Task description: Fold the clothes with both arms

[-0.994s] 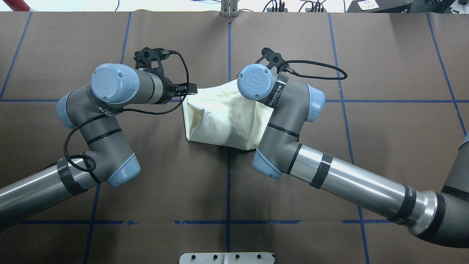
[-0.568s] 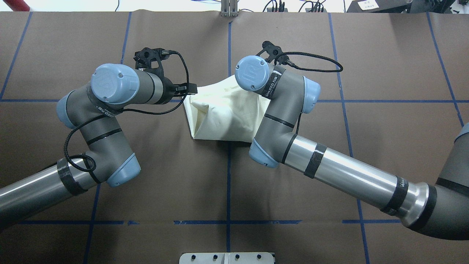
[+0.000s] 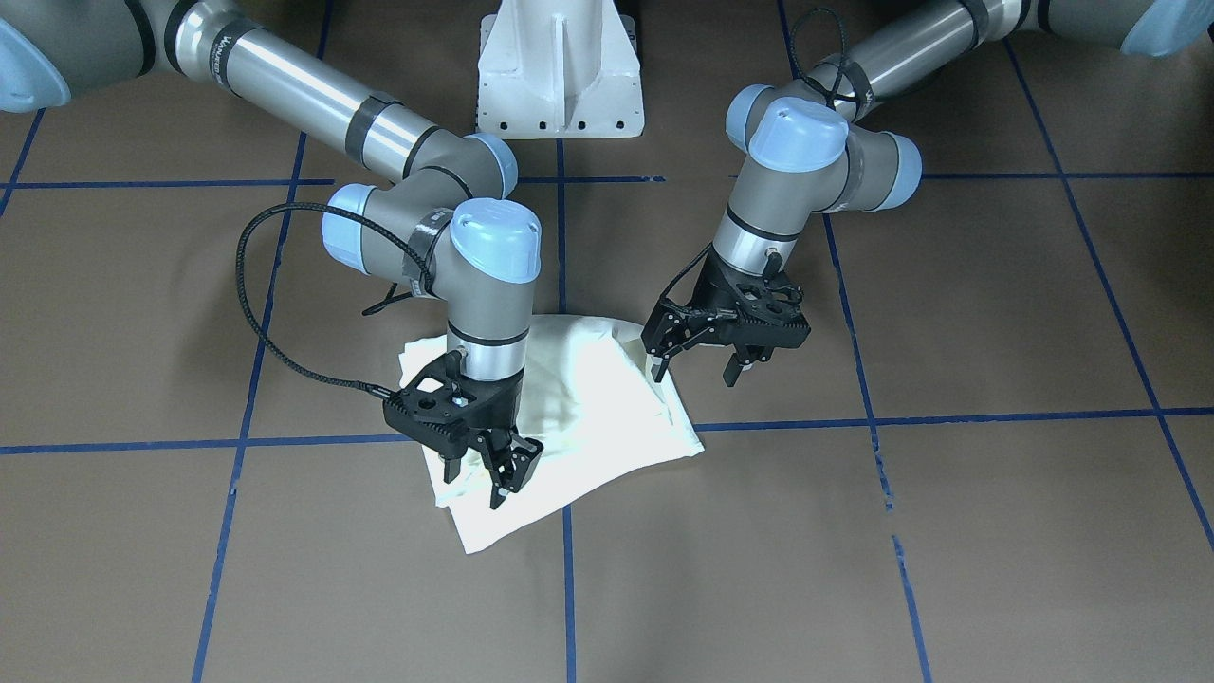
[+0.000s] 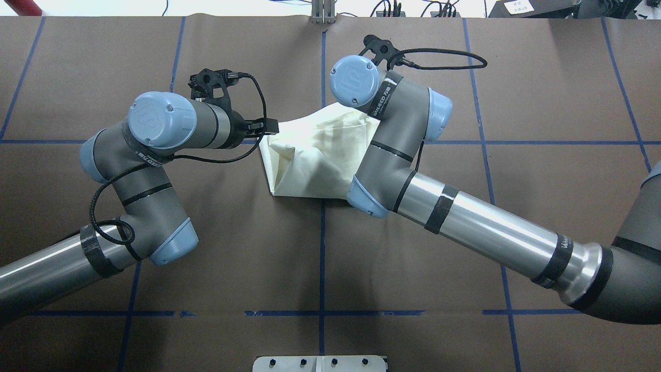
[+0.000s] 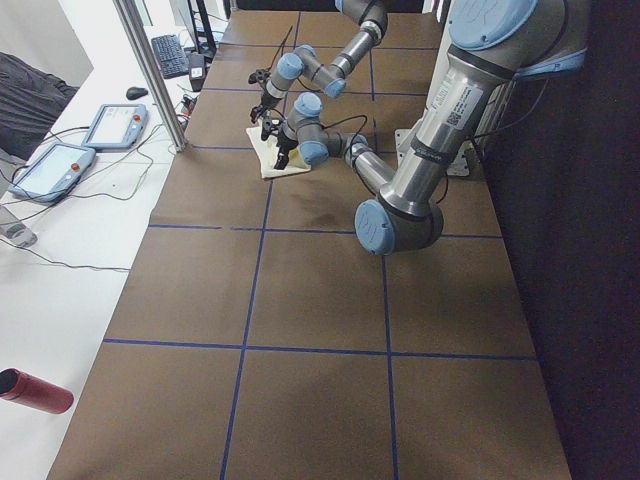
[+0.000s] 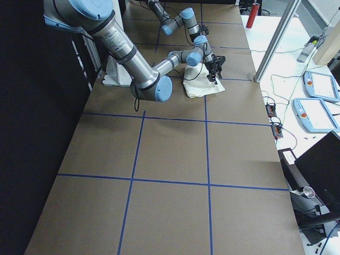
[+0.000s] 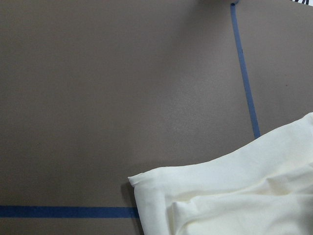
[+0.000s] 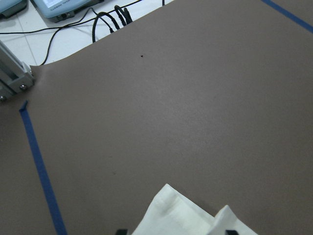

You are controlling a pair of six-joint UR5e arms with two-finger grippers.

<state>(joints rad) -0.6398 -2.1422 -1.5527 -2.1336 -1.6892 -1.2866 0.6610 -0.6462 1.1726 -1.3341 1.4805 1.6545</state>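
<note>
The cream shirt (image 3: 588, 408) lies folded in a bundle on the brown table, plain side up; its print is hidden. It also shows in the overhead view (image 4: 320, 155) and in both wrist views (image 7: 234, 196) (image 8: 186, 215). My left gripper (image 3: 695, 368) is open at the shirt's edge, one fingertip (image 3: 655, 365) at the cloth. My right gripper (image 3: 474, 479) hangs open just over the shirt's far corner, fingers a little apart, holding nothing that I can see. In the overhead view both grippers are partly hidden under their wrists.
The white pedestal base (image 3: 560, 71) stands at the robot's side of the table. Blue tape lines (image 3: 854, 422) cross the brown cover. Teach pendants (image 5: 110, 125), cables and a metal post (image 5: 150, 70) stand on the white bench beyond the far edge.
My right arm has moved toward the far side of the table, and the shirt's far corner has drawn back with it. The left arm has not moved.
</note>
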